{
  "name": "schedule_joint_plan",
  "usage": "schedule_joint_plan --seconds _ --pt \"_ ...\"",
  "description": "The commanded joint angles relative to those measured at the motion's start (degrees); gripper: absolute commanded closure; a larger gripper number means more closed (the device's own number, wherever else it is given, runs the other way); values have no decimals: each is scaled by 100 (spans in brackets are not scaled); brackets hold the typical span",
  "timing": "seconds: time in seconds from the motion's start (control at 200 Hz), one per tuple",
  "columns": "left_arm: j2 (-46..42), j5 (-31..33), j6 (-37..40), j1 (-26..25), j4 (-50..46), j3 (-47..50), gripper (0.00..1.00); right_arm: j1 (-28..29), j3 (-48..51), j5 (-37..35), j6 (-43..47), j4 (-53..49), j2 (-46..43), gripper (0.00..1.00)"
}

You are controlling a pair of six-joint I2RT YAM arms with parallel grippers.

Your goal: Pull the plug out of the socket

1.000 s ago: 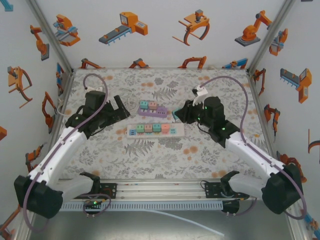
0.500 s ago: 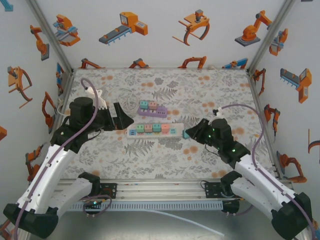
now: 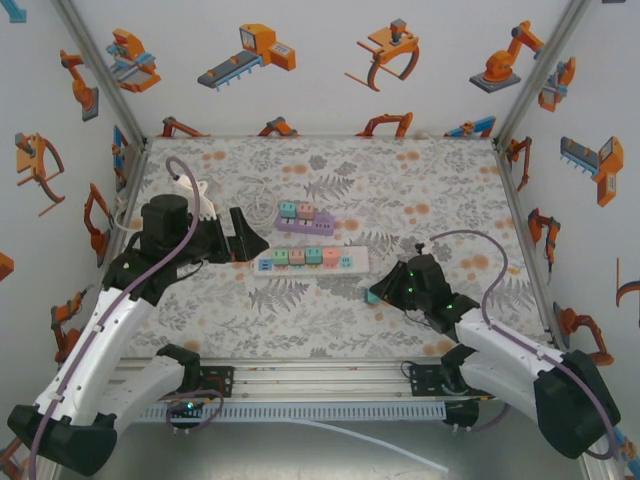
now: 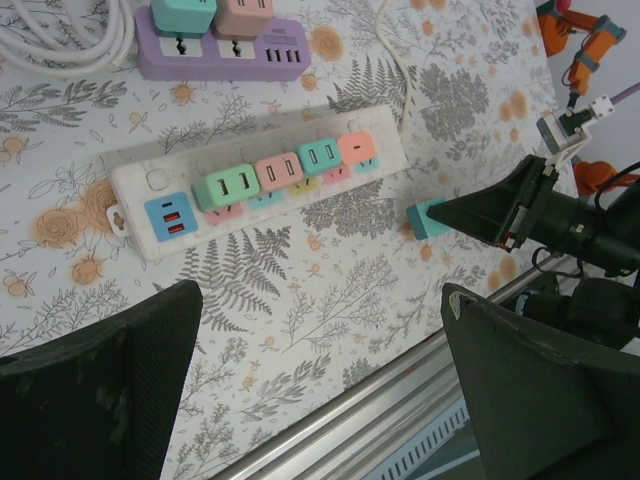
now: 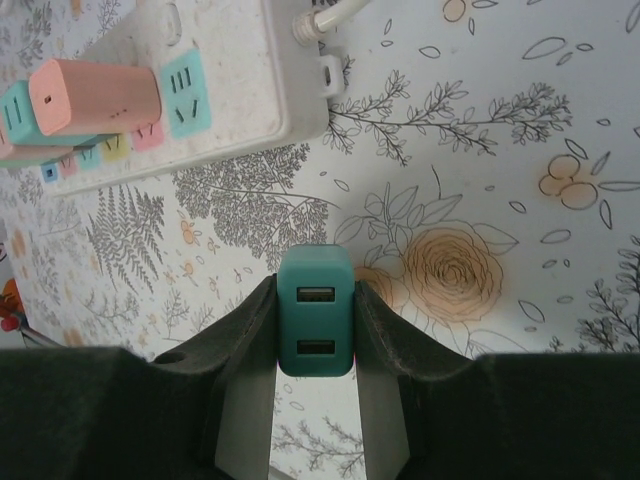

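My right gripper (image 3: 378,293) (image 5: 316,330) is shut on a teal USB plug (image 5: 316,310) (image 3: 372,296) (image 4: 430,218), holding it low over the floral table in front of the white power strip's right end. The white power strip (image 3: 345,260) (image 4: 170,180) (image 5: 240,70) lies mid-table with green, pink, teal and salmon plugs still in it; its rightmost teal socket (image 5: 186,92) is bare. My left gripper (image 3: 248,238) (image 4: 320,400) stands open beside the strip's left end, nothing between its fingers (image 4: 110,370).
A purple power strip (image 3: 305,224) (image 4: 220,55) with two plugs lies behind the white one. A coiled white cable (image 4: 60,40) sits at the far left. The aluminium rail (image 4: 400,400) runs along the near table edge.
My right gripper has pulled back from the strip's right end toward the near edge, carrying the teal plug with it. The left arm has swung in toward the strip's left end and settled.
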State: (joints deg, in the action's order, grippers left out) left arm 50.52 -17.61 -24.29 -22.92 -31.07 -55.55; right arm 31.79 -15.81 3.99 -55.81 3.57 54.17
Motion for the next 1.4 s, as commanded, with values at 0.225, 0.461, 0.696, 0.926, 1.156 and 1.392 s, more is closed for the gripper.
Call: schedule_joint_plan --seconds 0.225,0.461,0.696,0.926,1.156,1.392 --pt "-77 147 -3 -27 25 175 3 119 193 -6 -111 1548 948 91" --pt "-40 345 -51 -21 47 202 3 148 302 -150 -272 1458 1131 74" --pt "55 354 -106 -28 187 279 3 152 197 -329 -272 1071 1053 68" --pt "64 518 -135 -19 197 374 3 145 96 -642 -205 489 840 61" --pt "116 619 -181 -22 202 429 3 152 40 -743 -64 298 655 56" --pt "288 1146 -472 -20 122 525 3 152 -338 -1098 344 -423 -2 54"
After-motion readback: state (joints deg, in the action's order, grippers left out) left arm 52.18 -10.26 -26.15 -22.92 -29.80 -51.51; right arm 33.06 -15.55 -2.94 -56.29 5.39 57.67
